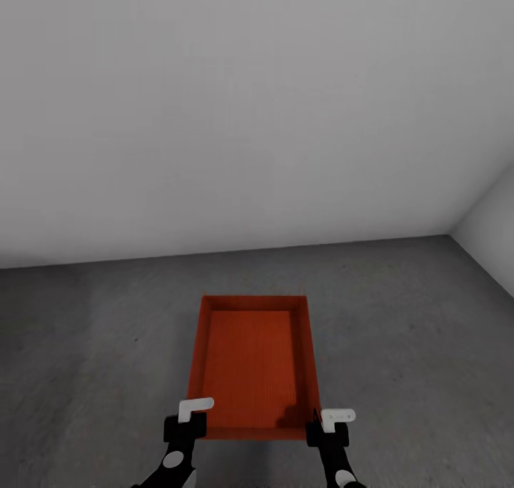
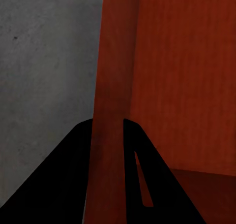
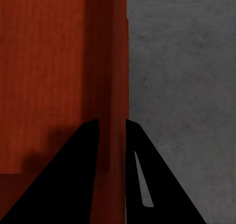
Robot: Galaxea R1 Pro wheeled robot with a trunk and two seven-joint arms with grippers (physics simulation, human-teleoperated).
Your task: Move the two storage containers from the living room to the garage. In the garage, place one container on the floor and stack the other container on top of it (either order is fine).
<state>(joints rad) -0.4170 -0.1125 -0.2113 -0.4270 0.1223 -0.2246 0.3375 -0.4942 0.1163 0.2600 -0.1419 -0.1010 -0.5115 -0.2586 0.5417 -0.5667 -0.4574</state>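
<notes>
One red-orange open-topped storage container (image 1: 250, 359) lies lengthwise in front of me over the dark grey garage floor (image 1: 100, 331). My left gripper (image 1: 187, 425) is shut on its left side wall at the near corner. My right gripper (image 1: 325, 425) is shut on its right side wall at the near corner. In the left wrist view the black fingers (image 2: 59, 184) straddle the thin container (image 2: 182, 76) wall. The right wrist view has the fingers (image 3: 157, 184) clamping the other wall of the container (image 3: 44, 76). I cannot tell whether the bin rests on the floor or hangs just above it.
A plain white wall (image 1: 250, 102) stands close ahead, meeting the concrete a little beyond the bin. A second white wall (image 1: 492, 223) closes the right side and forms a corner. Bare grey floor (image 2: 44, 61) lies on both sides of the bin (image 3: 187, 86).
</notes>
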